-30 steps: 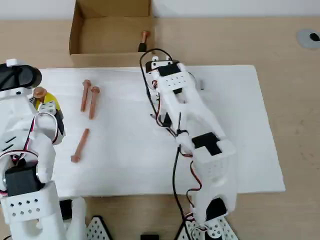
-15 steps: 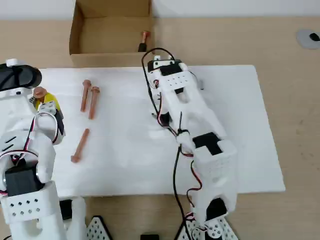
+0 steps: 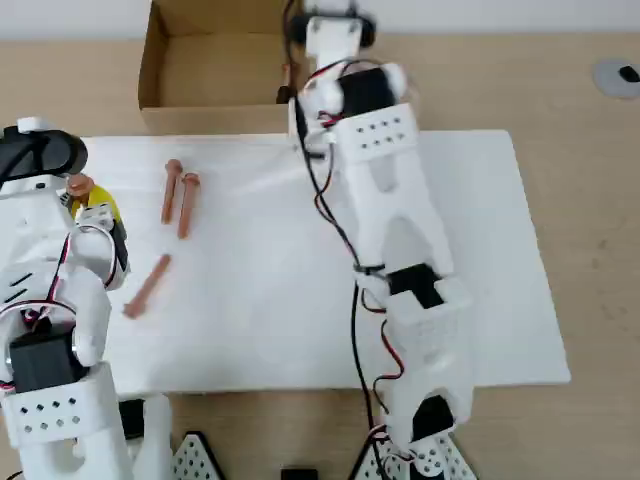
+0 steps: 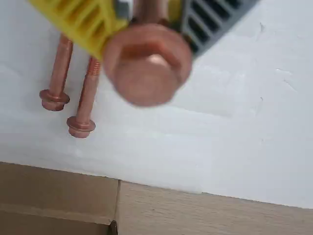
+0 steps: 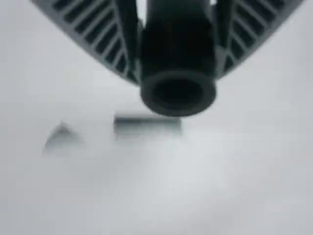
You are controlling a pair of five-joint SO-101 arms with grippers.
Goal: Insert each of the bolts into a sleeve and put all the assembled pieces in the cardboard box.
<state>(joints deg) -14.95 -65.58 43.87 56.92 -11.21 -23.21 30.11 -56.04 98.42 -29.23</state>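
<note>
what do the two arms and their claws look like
The left arm and right arm are white printed plastic with black motor blocks and hole-dotted plates. Thin red and black cables run along them. The left claw has one yellow finger and one grey ribbed one. The right claw has two grey ribbed fingers.

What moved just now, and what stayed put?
The right arm swung forward to the box, the right hand gripping a sleeve. The loose bolt slid and turned slightly. The left hand with its bolt and the bolt pair stayed.
</note>
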